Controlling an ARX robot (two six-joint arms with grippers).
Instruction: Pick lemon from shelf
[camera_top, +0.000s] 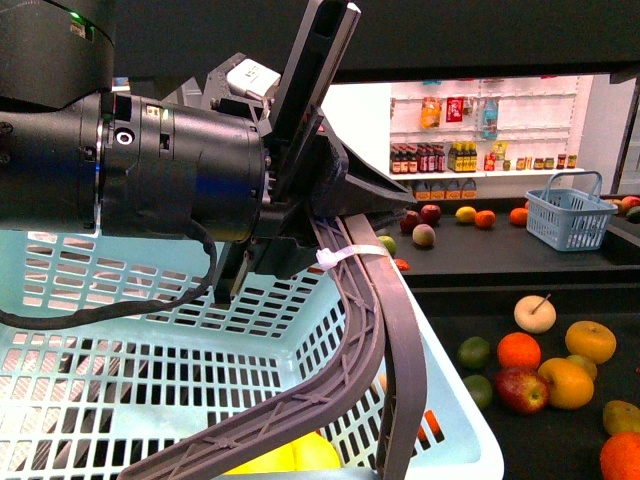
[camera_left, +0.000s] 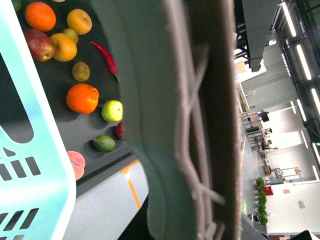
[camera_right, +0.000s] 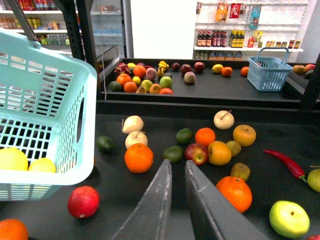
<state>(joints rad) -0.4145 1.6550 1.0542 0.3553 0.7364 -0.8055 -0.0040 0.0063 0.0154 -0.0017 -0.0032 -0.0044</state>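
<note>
1. By my judgement, the lemon (camera_right: 42, 165) lay inside the pale-blue basket (camera_right: 70, 100), beside a larger yellow fruit (camera_right: 11, 159), and no longer on the shelf (camera_right: 210, 103).
2. The right pincer (camera_right: 177, 165) was narrow, its fingers only slightly parted with nothing between them. It hung over the shelf, with an orange (camera_right: 138, 157) and a red apple (camera_right: 196, 153) lying near, just ahead of it.
3. The left pincer (camera_top: 372, 330) held the basket's handle.
4. The step in hand looked like finishing off. Done well, the basket would be kept level so the lemon did not roll out, and the empty right pincer would be held above the loose fruit rather than nudging it.
5. Only the right wrist view showed the lemon plainly, over the basket's near rim, and the right pincer's gap. The front view, mostly blocked by the left arm, gave only a sliver of yellow at the basket's bottom. The left wrist view was filled by the basket's handle close up, with a red chilli (camera_left: 105, 57) to one side and no lemon.
</note>
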